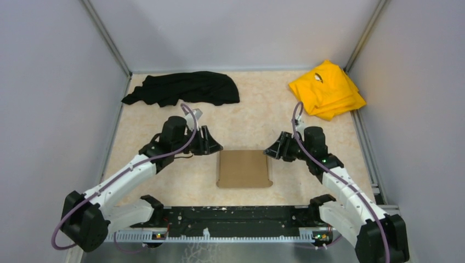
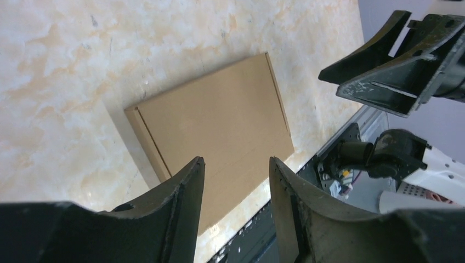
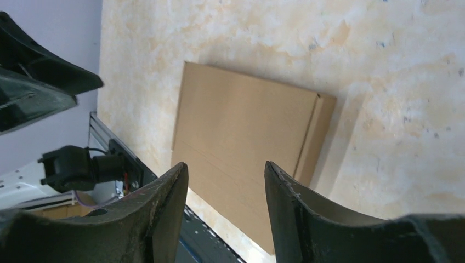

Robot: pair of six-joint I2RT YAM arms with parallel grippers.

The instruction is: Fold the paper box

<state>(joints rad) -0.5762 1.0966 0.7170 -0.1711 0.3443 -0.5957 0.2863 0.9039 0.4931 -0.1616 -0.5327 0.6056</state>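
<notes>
1. Top external view: shows the paper box (image 1: pixel 244 169) flat on the worktop (image 1: pixel 249 118), midway between both arms and just beyond their bases; appears already closed into a shallow mailer, slightly wider across than deep.
2. Sets the left tool (image 1: pixel 215 146) by the box's far left corner and the right tool (image 1: pixel 271 151) by its far right corner, tips turned inward toward each other; neither arm clearly nearer.
3. Left wrist view: looks down past moderately parted fingers (image 2: pixel 183 189), gripping nothing; box below and ahead, no contact evident.
4. Right wrist view: mirrors item 3, with fingers (image 3: pixel 173 192) parted about as far and nothing held; folded side wall visible along one box edge.
5. Judged relation for any coming move: far edge runs left to right between the two tools, so reachable from both ends alike.
6. Leaves the black cloth (image 1: pixel 183 89) and yellow cloth (image 1: pixel 327 89) at the far worktop corners, well apart from the box.
</notes>
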